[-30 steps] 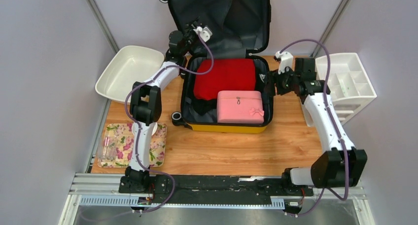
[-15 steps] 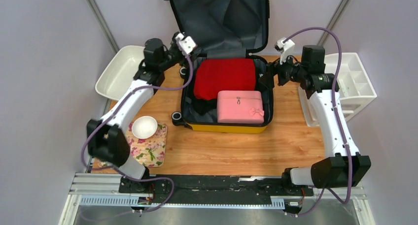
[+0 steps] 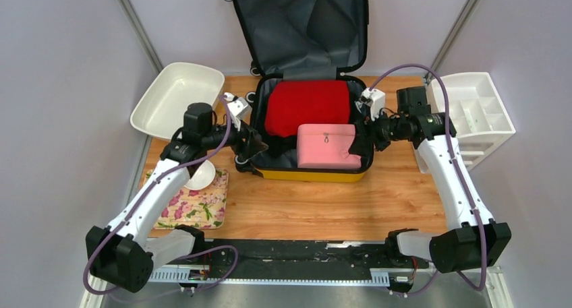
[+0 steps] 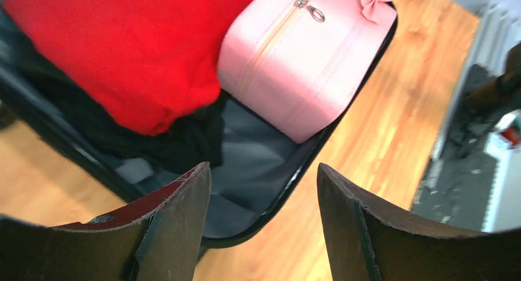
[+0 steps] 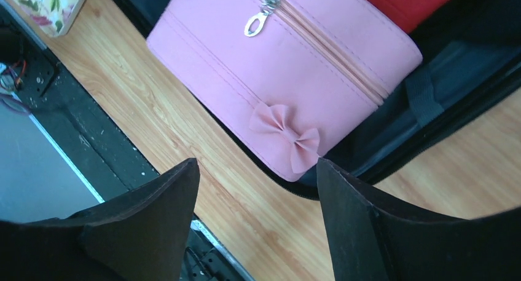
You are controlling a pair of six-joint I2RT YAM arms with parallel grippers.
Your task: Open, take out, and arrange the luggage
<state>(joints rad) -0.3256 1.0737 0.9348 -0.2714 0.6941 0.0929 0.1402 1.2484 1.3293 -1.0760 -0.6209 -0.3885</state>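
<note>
The left jaws are wide open and hold nothing. Their two dark fingers point(image 4: 178, 232) stand far apart, and between them you can only see what lies further off. These jaws hang by the near left corner of the luggage point(image 3: 297, 25). I cannot tell if they touch its wall.

The right jaws are wide open too, with nothing in them. Their fingers point(image 5: 362, 232) hang by the right side of the luggage, close to the end of the pink case point(image 3: 328, 146) that has a little bow point(image 5: 285, 136). I cannot tell if they touch the case.

The luggage lies open at the far middle of the wooden surface point(image 3: 324, 207). Its lid stands up at the back, and the grey inside shows. In the bottom half lies a red cloth point(image 3: 307, 106) at the back. The pink case lies in front of it, on the right. Something black point(image 3: 276, 146) lies beside the pink case, on the left.

A white tray point(image 3: 177, 96) sits to the left of the luggage. A white box with many parts point(image 3: 475, 109) sits to the right. Near the left arm, a small white bowl point(image 3: 199, 176) rests on a flowered tray point(image 3: 195, 203).
</note>
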